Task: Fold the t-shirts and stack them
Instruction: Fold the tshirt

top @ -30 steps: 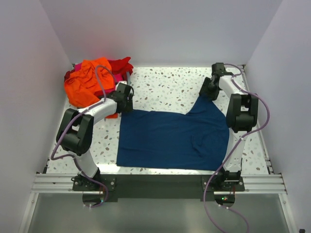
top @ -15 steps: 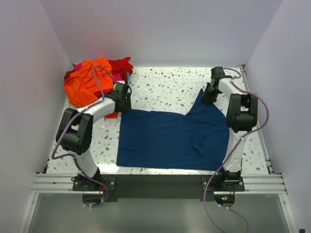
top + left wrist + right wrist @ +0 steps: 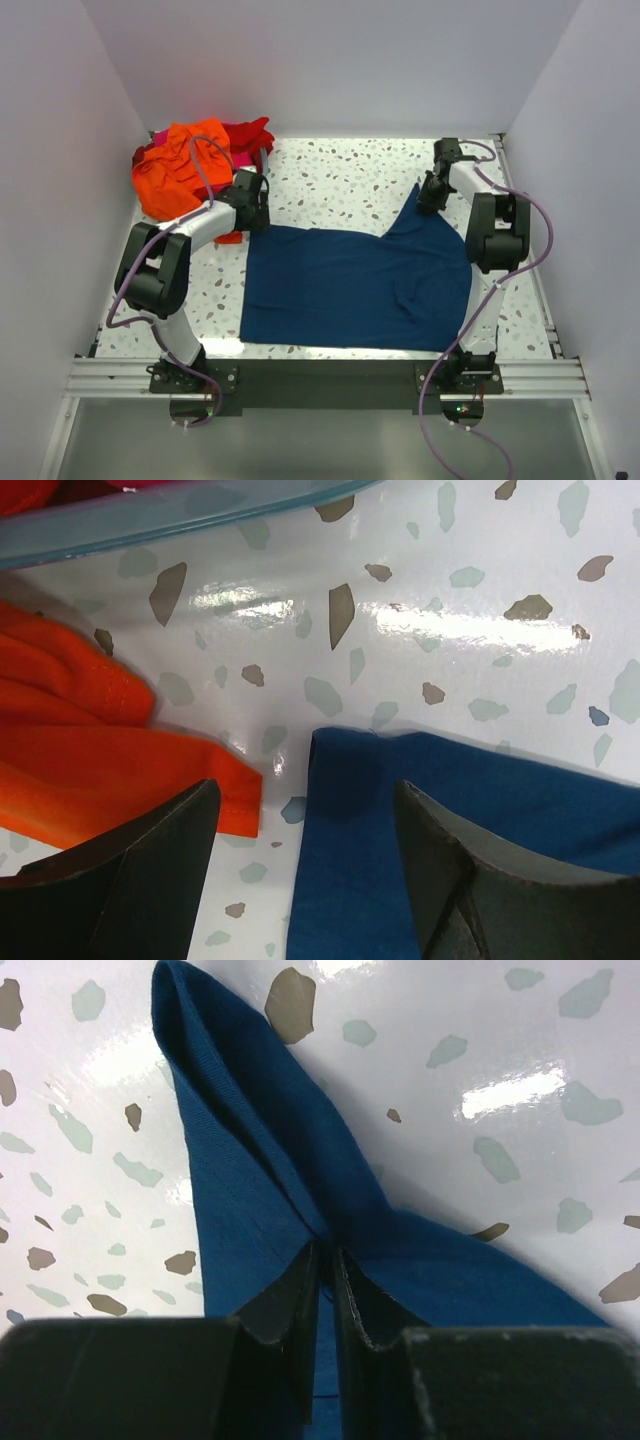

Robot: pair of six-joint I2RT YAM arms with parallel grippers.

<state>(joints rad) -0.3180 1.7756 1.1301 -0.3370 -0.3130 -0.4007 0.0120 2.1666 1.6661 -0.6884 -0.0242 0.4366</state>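
Navy shirt (image 3: 350, 290) lies spread flat on the speckled tabletop (image 3: 340, 185), mid to near side, between the two arms. Its far right corner runs up into a point.

Right gripper (image 3: 428, 195) sits at that point. Wrist view: the gripper (image 3: 325, 1255) is pinched nearly closed on a fold of navy cloth (image 3: 250, 1160), which rises in a ridge beyond the fingers.

Left gripper (image 3: 260, 208) is at the shirt's far left corner. Wrist view: the gripper (image 3: 305, 810) is spread wide and holds nothing. The navy corner (image 3: 400, 800) lies between the fingers, and an orange hem (image 3: 120, 770) lies just beside it under the left finger. Contact with the cloth: cannot tell.

Orange shirt (image 3: 180, 170) is heaped at the far left corner of the tabletop, crumpled. The red shirt (image 3: 250, 132) is bunched behind it, touching.
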